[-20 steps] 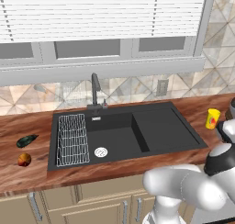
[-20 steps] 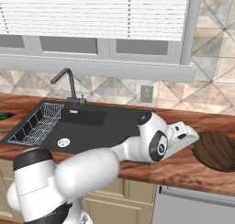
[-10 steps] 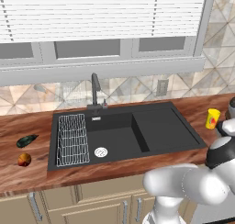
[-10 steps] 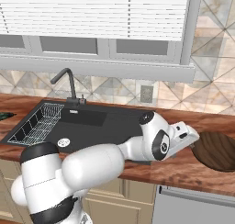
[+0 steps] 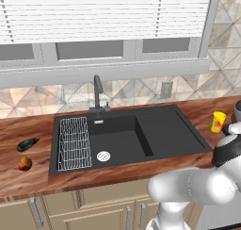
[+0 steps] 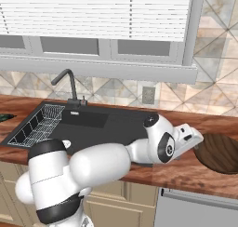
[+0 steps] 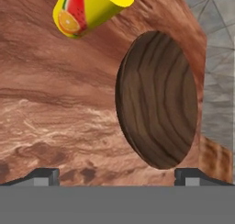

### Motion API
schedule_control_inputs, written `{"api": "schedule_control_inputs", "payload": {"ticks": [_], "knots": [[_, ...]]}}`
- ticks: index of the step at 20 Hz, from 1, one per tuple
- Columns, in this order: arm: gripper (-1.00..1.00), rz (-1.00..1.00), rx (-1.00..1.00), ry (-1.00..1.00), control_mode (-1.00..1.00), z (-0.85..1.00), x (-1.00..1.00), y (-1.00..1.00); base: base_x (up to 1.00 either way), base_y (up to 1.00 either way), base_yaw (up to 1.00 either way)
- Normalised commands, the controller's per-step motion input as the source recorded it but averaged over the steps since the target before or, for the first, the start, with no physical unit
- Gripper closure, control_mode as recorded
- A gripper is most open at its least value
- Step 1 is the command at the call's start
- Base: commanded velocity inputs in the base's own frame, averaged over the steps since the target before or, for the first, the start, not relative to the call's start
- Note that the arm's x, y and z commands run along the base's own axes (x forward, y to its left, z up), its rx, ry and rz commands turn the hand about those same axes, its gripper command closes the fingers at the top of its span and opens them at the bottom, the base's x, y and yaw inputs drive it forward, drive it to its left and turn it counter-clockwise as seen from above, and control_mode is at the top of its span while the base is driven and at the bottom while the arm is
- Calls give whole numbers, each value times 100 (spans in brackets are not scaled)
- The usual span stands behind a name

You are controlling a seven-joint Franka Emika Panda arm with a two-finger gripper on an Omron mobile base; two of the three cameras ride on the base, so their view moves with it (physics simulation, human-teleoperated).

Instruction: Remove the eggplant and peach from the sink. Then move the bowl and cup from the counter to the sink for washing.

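Fingertips (image 7: 46,175) of the gripper (image 7: 117,176) stand spread wide and empty over the wooden counter (image 7: 55,113), the brown bowl (image 7: 158,99) just ahead. Beyond stands the yellow cup (image 7: 89,9); past the black sink (image 5: 127,135), eggplant (image 5: 27,144) and peach (image 5: 25,164) lie on the counter.

I see even, bright, flat rendered light in all views, with faint shadows and no glare. Base views are sharp; my hand view is soft, its textures blurred.
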Motion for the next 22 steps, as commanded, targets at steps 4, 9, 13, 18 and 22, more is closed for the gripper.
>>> {"api": "schedule_control_inputs", "payload": {"ticks": [4, 9, 13, 18, 22], "knots": [[-100, 1, 0, 0, -100, -7, 6, -7, 0, 0, 0], [-100, 0, 0, 0, -100, -6, 7, -6, 0, 0, 0], [-100, 0, 0, 0, -100, -6, 8, -3, 0, 0, 0], [-100, 1, 0, 0, -100, -6, 9, -4, 0, 0, 0], [-100, 1, 0, 0, -100, -8, 10, -4, 0, 0, 0]]}}
